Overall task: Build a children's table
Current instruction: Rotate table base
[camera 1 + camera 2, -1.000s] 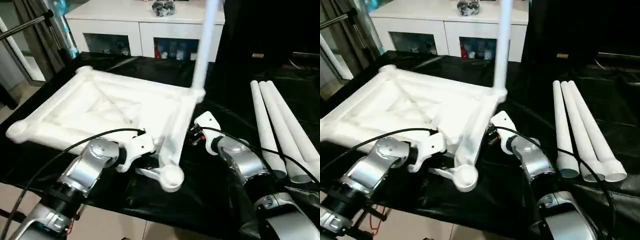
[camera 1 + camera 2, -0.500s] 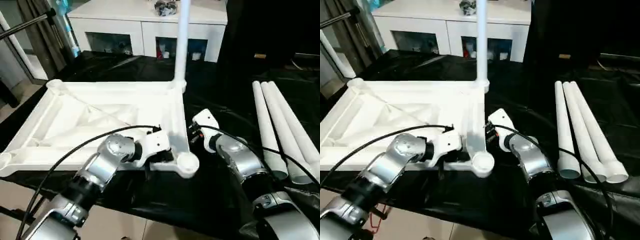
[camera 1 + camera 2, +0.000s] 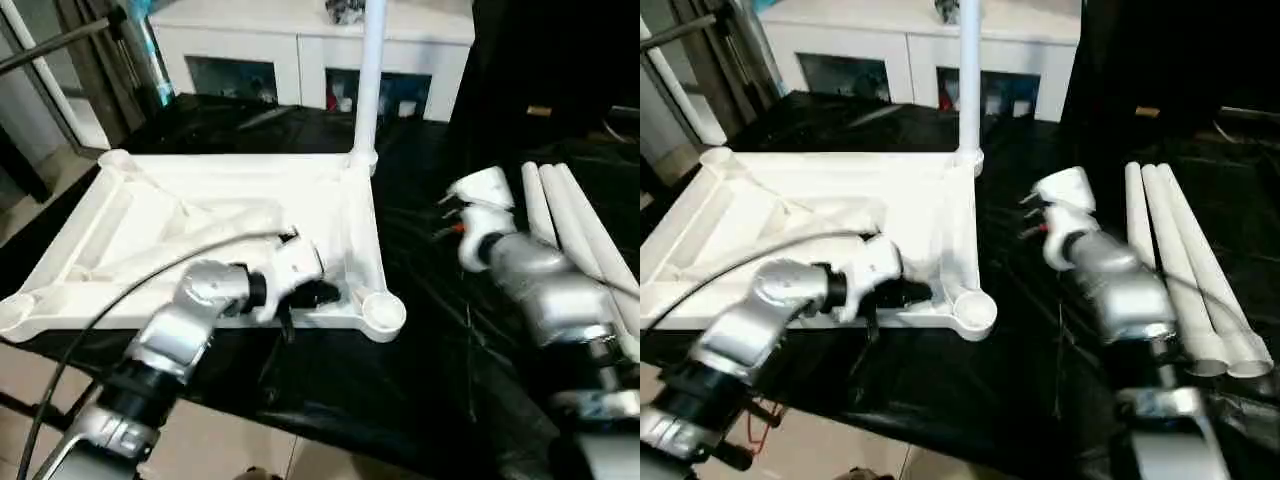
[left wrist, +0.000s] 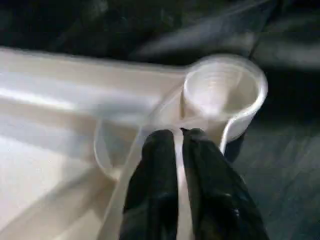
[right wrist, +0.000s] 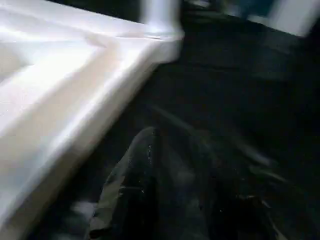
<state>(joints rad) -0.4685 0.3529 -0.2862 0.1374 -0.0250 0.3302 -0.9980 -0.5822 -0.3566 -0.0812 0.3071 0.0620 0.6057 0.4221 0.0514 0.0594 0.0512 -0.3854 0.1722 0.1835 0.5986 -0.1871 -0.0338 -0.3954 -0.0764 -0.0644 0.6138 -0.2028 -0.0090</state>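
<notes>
Tabletop point(image 3: 200, 215) lies underside-up on the black-covered bench point(image 3: 420, 370), one leg point(image 3: 370, 70) upright in its far right socket. My left pincer point(image 4: 178, 137) pinches a thin rib beside the empty near right socket point(image 3: 384, 312). Right pincer point(image 5: 175, 150): can't tell spread or pressed together; it's over bare bench. Three loose legs point(image 3: 560, 220) lie together at right.

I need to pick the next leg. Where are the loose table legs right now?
In the left eye view, the three loose legs lie side by side on the black table cover on the robot's right, just beyond the right arm and apart from the upturned tabletop.
</notes>
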